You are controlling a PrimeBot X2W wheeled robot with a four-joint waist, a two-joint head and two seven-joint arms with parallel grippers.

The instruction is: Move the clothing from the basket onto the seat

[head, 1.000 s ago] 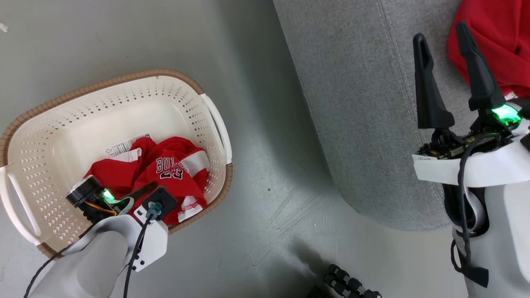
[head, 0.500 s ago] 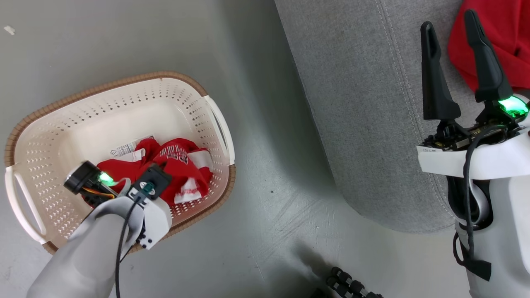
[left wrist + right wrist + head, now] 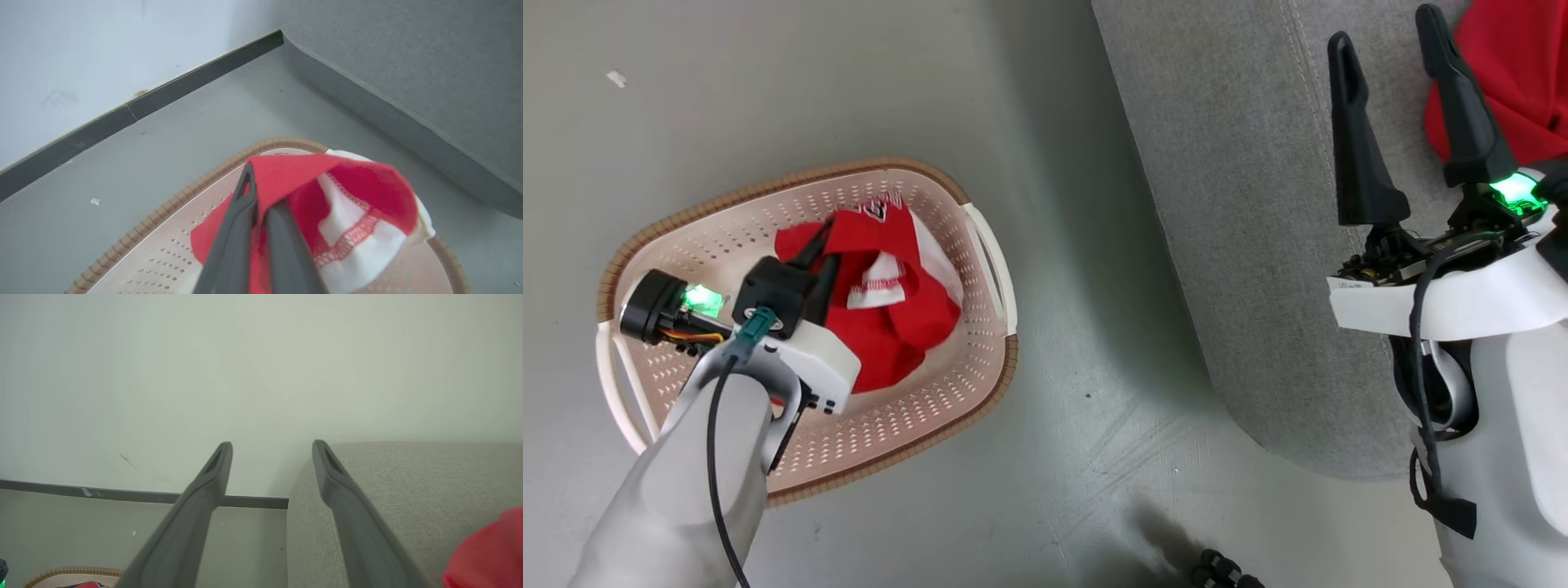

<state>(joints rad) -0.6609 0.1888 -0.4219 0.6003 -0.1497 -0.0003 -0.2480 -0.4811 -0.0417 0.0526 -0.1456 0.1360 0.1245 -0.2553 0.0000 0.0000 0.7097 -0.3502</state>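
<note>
Two garments: on the seat (image 3: 1241, 204) lies a red top (image 3: 1511, 73); over the basket (image 3: 907, 425) hangs the jersey (image 3: 890, 327), pinched in our closed left gripper (image 3: 818, 249). We lift until its hem clears the basket; right gripper (image 3: 1384, 28) hovers open, empty.

Jersey (image 3: 907, 335) print mostly hidden in folds; red garment (image 3: 1527, 73) cut by frame edge.

Red clothing (image 3: 894, 343) bunched over cream basket (image 3: 915, 412)

clothing (image 3: 894, 347) red w/ white trim | basket (image 3: 907, 425) cream, brown rim | seat (image 3: 1241, 204) grey
</note>
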